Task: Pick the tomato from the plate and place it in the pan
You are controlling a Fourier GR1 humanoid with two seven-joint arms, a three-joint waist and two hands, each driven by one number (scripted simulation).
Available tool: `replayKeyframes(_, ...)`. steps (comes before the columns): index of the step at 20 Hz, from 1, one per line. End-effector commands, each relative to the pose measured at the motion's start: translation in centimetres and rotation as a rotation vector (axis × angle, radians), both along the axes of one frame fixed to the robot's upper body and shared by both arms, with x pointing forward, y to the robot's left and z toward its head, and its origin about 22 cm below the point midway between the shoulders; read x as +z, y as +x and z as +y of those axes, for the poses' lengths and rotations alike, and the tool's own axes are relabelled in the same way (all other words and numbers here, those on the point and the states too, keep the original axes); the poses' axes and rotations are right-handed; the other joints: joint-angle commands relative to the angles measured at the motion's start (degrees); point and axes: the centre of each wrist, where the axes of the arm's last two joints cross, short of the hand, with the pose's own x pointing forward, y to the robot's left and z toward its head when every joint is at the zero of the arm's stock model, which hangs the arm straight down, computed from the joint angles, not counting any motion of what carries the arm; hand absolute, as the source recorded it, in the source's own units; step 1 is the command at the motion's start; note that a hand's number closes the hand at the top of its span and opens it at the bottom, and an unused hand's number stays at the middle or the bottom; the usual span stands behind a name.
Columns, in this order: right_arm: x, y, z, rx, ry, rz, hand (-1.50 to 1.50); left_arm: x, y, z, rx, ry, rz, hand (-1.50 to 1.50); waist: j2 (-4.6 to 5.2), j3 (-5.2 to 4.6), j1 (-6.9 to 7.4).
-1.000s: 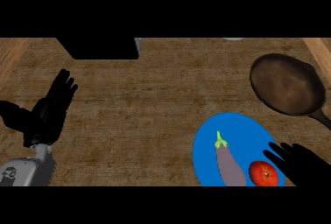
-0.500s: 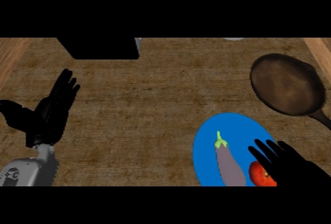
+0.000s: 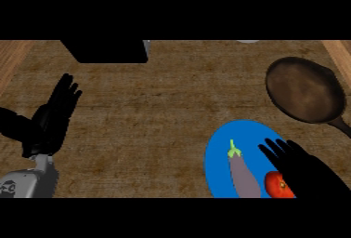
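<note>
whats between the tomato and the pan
In the head view, the robot hand, blue plate rim, then bare counter lie between tomato and pan.

red tomato [image 3: 277,184] on blue plate [image 3: 221,158]; dark pan [image 3: 303,89] well apart.

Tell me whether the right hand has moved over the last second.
Yes. The right hand has slid up and left across the blue plate, now covering part of the tomato beside the eggplant.

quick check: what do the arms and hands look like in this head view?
Both hands are plain black with slim fingers and a thumb: left hand at the view's left, right hand at the lower right. Only the left forearm shows: grey casing with a small dark marking near the edge. No cables visible.
</note>
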Motion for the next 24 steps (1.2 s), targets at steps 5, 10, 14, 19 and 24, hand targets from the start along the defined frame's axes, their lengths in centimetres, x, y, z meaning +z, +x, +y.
replayKeyframes(5,-2.8,1.2,0.5,0.004,-0.007,0.021,-1.50,-1.0,1.4,-0.7,0.006,0.004,-0.002,0.00,0.03,0.00,-0.16)
replayKeyframes(10,-3.6,1.6,0.1,-0.014,0.035,0.008,-1.50,0.9,1.1,-0.3,0.005,-0.004,-0.019,0.00,-0.01,0.00,-0.12)
replayKeyframes(14,-5.8,1.6,-0.1,0.012,0.037,0.039,-1.50,-1.3,-1.0,0.2,-0.010,0.002,-0.004,0.00,-0.01,0.00,-0.05)
replayKeyframes(19,-5.2,1.9,1.1,0.025,0.054,0.084,1.50,0.8,0.3,1.6,-0.001,0.002,-0.001,0.00,-0.03,-0.01,-0.09)
replayKeyframes(24,-8.7,3.8,1.1,0.098,0.086,0.026,1.50,0.7,0.1,0.7,-0.009,0.011,-0.012,0.00,0.02,0.01,0.12)
